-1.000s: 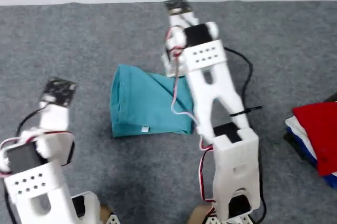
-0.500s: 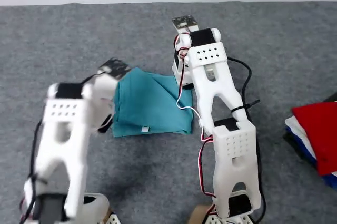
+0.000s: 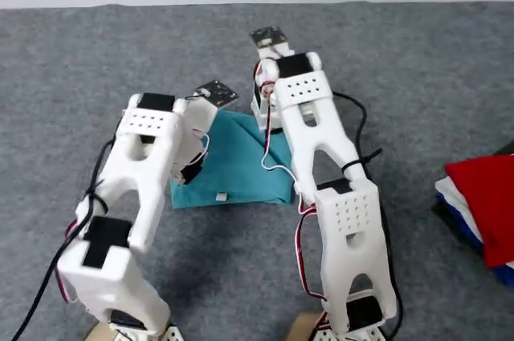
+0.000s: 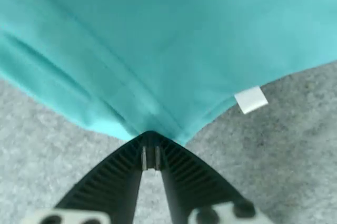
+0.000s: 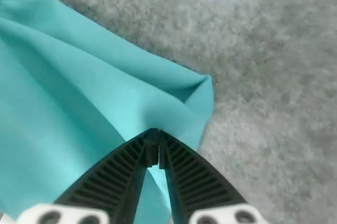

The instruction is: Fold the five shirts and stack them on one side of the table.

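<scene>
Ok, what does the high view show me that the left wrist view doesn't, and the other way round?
Only the high view: the left arm and right arm reaching over the teal shirt, and the stack of folded shirts, red on top, at the picture's right edge. Only the left wrist view: close up, the left hand shut on the teal shirt's edge. Both: the teal shirt, its white tag and the grey table cover.

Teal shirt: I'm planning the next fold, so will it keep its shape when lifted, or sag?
Likely floppy: the teal shirt lies in soft creases that converge at the shut right gripper. Probably light: the left gripper draws its edge to a point with a mere pinch. It may drag, not slide, on the fuzzy grey table cover.
</scene>
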Action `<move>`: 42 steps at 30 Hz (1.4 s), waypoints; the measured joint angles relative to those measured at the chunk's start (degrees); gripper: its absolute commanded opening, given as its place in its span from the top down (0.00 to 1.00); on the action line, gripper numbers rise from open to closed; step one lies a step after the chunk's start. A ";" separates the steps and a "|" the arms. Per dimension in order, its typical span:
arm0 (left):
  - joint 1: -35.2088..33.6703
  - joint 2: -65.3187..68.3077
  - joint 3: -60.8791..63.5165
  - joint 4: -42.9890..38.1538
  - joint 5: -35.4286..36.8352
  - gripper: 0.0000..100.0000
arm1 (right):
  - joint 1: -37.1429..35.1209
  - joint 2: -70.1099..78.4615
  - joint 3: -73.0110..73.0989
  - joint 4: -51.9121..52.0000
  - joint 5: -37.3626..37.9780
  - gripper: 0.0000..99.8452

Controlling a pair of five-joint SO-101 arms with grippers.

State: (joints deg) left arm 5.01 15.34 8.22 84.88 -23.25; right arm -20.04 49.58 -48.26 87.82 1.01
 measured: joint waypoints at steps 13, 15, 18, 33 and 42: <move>-2.81 8.26 -1.14 2.81 0.00 1.00 | 3.78 3.25 0.00 -5.54 0.18 0.99; -3.52 8.26 -1.14 3.78 0.00 1.00 | 4.92 3.25 0.00 -6.24 0.18 0.99; -3.60 8.26 -1.14 5.19 0.00 1.00 | 6.33 3.25 0.00 -6.77 0.97 0.99; 0.18 -6.86 -1.67 7.74 0.09 1.00 | 3.78 2.29 -0.09 -1.41 4.04 0.99; 2.11 -2.81 -1.67 4.40 1.23 1.00 | 1.23 1.49 -0.09 -1.14 4.04 0.99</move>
State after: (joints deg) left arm 7.12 12.53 6.55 89.27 -22.02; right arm -18.81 51.08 -48.35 86.68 5.05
